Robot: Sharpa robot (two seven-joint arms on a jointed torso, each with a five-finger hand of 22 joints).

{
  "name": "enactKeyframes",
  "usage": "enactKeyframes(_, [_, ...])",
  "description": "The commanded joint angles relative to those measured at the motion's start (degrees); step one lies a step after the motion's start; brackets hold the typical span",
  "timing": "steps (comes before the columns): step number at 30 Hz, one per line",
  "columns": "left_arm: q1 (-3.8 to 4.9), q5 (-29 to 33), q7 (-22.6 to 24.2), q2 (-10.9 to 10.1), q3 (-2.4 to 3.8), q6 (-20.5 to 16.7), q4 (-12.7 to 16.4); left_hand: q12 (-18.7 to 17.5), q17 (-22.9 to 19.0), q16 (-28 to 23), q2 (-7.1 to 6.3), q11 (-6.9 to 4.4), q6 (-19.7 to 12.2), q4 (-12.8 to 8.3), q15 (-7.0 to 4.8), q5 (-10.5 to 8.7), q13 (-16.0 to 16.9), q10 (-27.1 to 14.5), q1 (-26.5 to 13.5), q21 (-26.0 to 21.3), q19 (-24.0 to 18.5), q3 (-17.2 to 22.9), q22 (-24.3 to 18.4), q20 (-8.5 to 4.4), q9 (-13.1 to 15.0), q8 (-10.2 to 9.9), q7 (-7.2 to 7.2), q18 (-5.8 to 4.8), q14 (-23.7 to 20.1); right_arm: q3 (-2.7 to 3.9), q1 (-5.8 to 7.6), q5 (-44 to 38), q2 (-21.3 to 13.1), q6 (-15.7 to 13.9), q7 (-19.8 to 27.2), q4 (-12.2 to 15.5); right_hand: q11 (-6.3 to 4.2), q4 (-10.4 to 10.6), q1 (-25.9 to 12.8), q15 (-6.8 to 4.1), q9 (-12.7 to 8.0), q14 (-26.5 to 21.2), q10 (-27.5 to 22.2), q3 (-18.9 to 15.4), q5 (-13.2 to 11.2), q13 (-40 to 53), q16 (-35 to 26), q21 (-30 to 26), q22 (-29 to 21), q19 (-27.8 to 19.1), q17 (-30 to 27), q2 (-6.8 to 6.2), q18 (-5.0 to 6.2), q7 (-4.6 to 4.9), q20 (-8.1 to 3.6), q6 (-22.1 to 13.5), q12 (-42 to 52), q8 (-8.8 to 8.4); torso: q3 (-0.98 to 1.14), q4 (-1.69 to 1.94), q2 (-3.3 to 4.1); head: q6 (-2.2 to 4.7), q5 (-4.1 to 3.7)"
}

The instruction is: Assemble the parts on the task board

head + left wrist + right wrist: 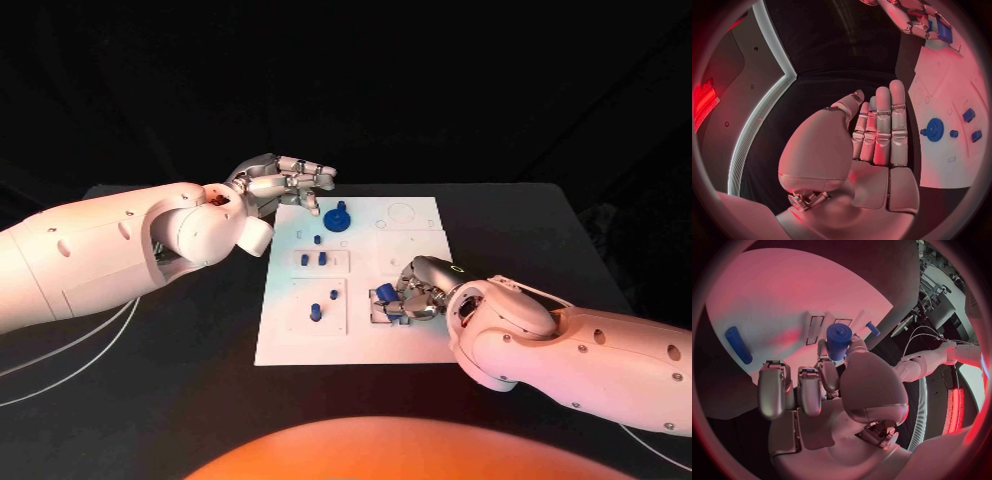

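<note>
The white task board (378, 335) lies mid-table. My right hand (411, 300) hangs low over its near right part and pinches a blue cylinder (385, 293) between thumb and finger; in the right wrist view this cylinder (839, 340) stands up from the fingertips above the board (773, 300). My left hand (283, 181) hovers at the board's far left corner, fingers close together, holding nothing (876, 135). A blue gear (338, 218) sits on the board just right of it, also in the left wrist view (934, 129).
Small blue pieces stand in slots on the board's left half (304, 260) (323, 258) (335, 294) (316, 312). A longer blue piece (739, 344) lies flat on the board. The black table (173, 380) spreads around the board.
</note>
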Motion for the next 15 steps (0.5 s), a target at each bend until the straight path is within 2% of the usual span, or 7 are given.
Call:
enactKeyframes(1, [0.03,0.06,0.31,0.08,0.03,0.88,0.11,0.37,0.05,-0.24,0.40,0.03,-0.32,0.10,-0.05,-0.06,-0.06,-0.25,-0.39,-0.14,-0.46,-0.25,-0.01,0.01,0.05,0.22,0.10,0.68,-0.51,0.02,0.01,0.26,0.50,0.43,0.38,-0.40,0.00,0.05,-0.62,-0.41,0.55,5.34,0.27,-0.31,-0.22,0.25,0.14,-0.04,12.07,1.73,11.56,0.00,-0.79,-0.85,-0.39,0.52,0.28,0.24,-0.01,0.10,-0.03,-0.12,0.09])
enactKeyframes(15, [0.04,0.06,0.20,0.08,0.03,0.97,0.10,0.37,0.05,-0.24,0.40,0.03,-0.32,0.10,-0.05,-0.06,-0.06,-0.25,-0.39,-0.14,-0.46,-0.25,-0.01,0.01,0.05,0.22,0.10,0.68,-0.51,0.02,0.03,0.29,1.67,2.35,0.07,-1.93,-0.03,-0.03,-1.48,-0.43,0.89,5.30,0.29,-0.85,-1.20,0.26,0.04,-0.33,12.00,1.63,11.38,0.09,-0.74,-0.88,-0.42,0.49,0.22,0.35,-0.04,0.03,0.01,-0.24,0.25])
